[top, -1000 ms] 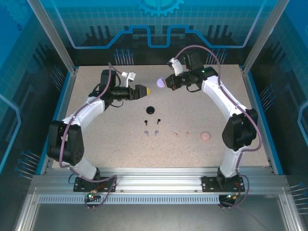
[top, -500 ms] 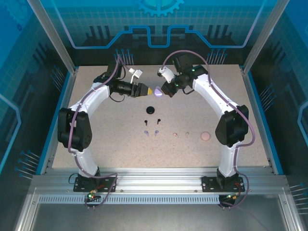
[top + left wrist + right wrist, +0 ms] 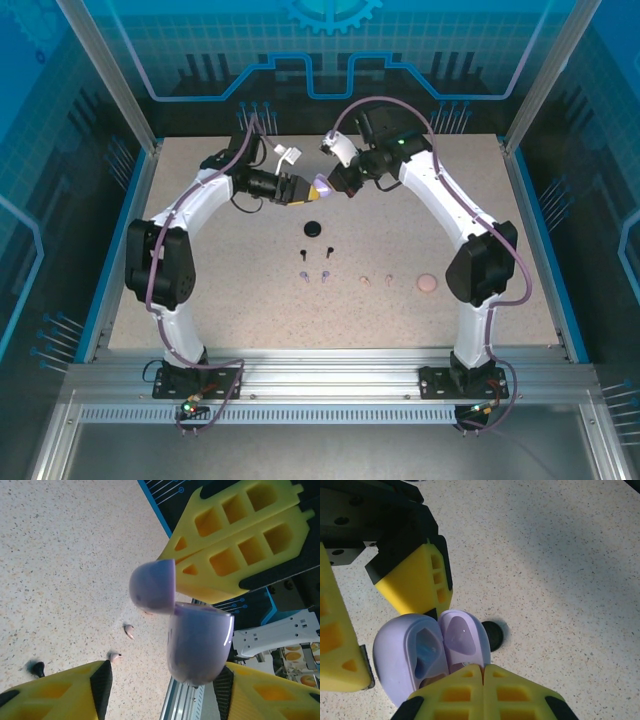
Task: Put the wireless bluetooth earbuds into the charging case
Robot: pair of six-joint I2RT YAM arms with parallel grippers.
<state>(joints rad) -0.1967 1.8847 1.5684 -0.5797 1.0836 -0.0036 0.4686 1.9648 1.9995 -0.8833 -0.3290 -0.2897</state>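
An open lilac charging case (image 3: 321, 185) hangs in the air above the back of the table. My right gripper (image 3: 336, 182) (image 3: 482, 672) is shut on its lid (image 3: 462, 632) (image 3: 152, 585). My left gripper (image 3: 300, 190) (image 3: 162, 672) is open, with its fingers either side of the case's base (image 3: 200, 645) (image 3: 402, 660); the base lies against one pad. The hollow inside looks empty. On the table lie black earbuds (image 3: 304, 249), lilac earbuds (image 3: 302, 279) and pale pink earbuds (image 3: 365, 281) (image 3: 129, 631), all loose.
A round black case (image 3: 312, 228) (image 3: 492, 635) lies just below the grippers. A round pink case (image 3: 427, 284) sits to the right of the earbud row. Blue walls rim the table (image 3: 200, 290) at left, right and back.
Both arms swung inward. The right gripper carried the lilac case to the left, and the left gripper moved right until its fingers came round the case's base.
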